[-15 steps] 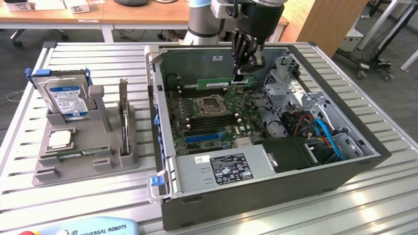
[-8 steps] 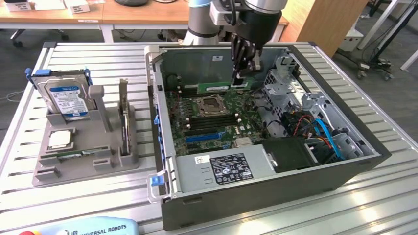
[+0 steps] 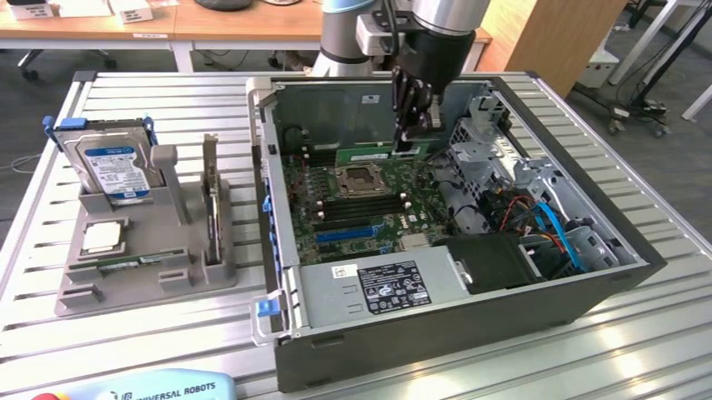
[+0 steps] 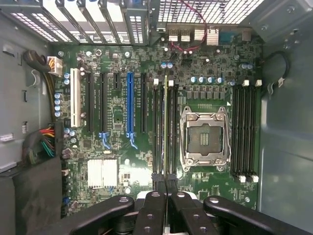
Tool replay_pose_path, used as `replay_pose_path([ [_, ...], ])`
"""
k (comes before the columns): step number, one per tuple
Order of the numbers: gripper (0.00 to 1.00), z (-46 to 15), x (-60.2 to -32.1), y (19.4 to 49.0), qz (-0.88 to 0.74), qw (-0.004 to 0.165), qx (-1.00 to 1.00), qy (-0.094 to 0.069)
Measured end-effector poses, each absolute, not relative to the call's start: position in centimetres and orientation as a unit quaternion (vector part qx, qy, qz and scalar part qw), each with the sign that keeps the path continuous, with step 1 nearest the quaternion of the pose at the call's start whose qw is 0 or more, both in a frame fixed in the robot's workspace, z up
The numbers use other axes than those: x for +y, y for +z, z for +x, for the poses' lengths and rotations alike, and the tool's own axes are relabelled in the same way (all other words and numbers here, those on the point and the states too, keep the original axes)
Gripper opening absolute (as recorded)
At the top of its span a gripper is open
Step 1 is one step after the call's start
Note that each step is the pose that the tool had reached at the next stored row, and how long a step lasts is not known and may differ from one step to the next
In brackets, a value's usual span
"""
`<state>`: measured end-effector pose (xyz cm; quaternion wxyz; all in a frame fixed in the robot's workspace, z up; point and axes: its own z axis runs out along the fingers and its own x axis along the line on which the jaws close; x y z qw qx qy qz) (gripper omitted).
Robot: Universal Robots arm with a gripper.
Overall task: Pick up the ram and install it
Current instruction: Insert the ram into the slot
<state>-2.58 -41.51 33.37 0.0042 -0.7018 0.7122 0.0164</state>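
The jaws pinch the ram (image 3: 373,154) along its long upper edge. The ram hangs directly below the jaws, in line with the black memory slots (image 4: 159,132) beside the processor socket (image 4: 204,138).

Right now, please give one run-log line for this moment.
pincer: shut on ram | place: at memory slots, inside case | seated: cannot tell

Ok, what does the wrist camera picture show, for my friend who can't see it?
Two black robot fingers pinch a thin memory stick, seen edge-on, over long black slots on a green computer board. An empty square chip socket sits beside those slots.
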Motion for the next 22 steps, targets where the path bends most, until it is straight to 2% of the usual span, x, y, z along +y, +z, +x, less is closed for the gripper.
replay_pose_path([
  [22,0.11,-2.61,-41.98,32.71,-0.702,0.004,0.712,0.016],
])
